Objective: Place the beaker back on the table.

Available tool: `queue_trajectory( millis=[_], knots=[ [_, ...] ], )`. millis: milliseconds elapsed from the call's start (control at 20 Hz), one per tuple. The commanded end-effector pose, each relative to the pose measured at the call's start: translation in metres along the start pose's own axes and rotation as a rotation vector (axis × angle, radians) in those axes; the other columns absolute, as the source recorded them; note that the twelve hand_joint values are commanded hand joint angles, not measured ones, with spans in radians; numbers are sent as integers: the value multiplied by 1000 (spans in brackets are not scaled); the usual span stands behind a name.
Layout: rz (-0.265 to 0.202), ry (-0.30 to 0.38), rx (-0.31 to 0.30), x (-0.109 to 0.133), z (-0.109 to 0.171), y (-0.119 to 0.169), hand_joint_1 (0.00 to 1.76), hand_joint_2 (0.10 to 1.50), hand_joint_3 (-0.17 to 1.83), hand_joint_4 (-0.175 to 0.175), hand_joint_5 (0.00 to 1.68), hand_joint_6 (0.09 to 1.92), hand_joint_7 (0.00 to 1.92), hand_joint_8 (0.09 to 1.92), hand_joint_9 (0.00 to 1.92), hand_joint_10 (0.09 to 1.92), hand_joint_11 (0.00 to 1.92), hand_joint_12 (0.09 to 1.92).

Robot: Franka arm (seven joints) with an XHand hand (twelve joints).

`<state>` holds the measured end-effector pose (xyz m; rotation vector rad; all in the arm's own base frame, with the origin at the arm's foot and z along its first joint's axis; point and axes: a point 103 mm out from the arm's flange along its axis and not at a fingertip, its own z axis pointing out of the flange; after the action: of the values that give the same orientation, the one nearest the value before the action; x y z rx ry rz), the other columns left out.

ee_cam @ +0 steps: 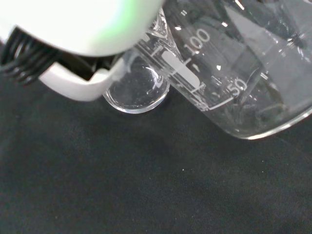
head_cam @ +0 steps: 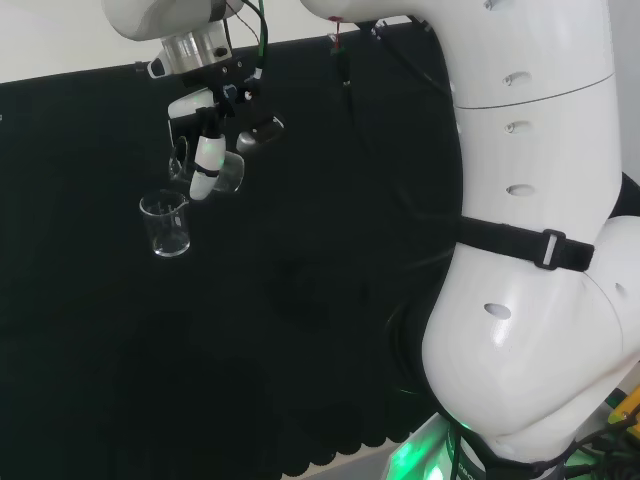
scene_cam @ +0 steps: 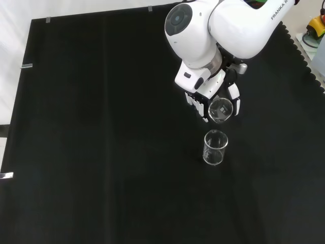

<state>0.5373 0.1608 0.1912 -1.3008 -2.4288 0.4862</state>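
Held beaker (scene_cam: 221, 110) — clear glass, cylindrical, thin-walled, with white printed graduation marks on its side. It is carried tilted, well off upright, above the cloth and not touching it; in the front view its round mouth faces the camera. In the wrist view (ee_cam: 243, 73) it sits close and large, its curved wall and thick base rim catching pale reflections.

Hand (scene_cam: 208, 96) — black and white, smooth plastic shells over dark joints. Its fingers (head_cam: 207, 160) are curled round the tilted beaker, enclosing it from above and from the side. In the head view the hand hangs below a ribbed metal wrist flange, at the upper left.

Second beaker (scene_cam: 215, 147) — clear glass, same straight-sided form, with a small pouring lip. It stands upright on the cloth, just nearer the camera than the held one in the front view; in the head view (head_cam: 166, 225) it lies lower and to the left of the hand. The two vessels are close but apart.

Cloth (scene_cam: 101, 152) — black, matt, finely woven, with a scalloped edge along the right in the front view.

Arm (head_cam: 530, 250) — glossy white rounded links, crossed by a black strap with a buckle.
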Motion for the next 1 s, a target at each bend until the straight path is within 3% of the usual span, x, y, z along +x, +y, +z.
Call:
queue_trajectory(
  millis=[50, 1000],
  knots=[
    [-3, 11, -28, -5, -1, -4, 1330, 575, 683, -175, 1475, 260, 1599, 87, 1703, 87, 1190, 773],
    [-14, 89, -202, -32, 12, -8, 1329, 578, 679, -175, 1473, 261, 1597, 87, 1702, 87, 1186, 779]
  ],
)
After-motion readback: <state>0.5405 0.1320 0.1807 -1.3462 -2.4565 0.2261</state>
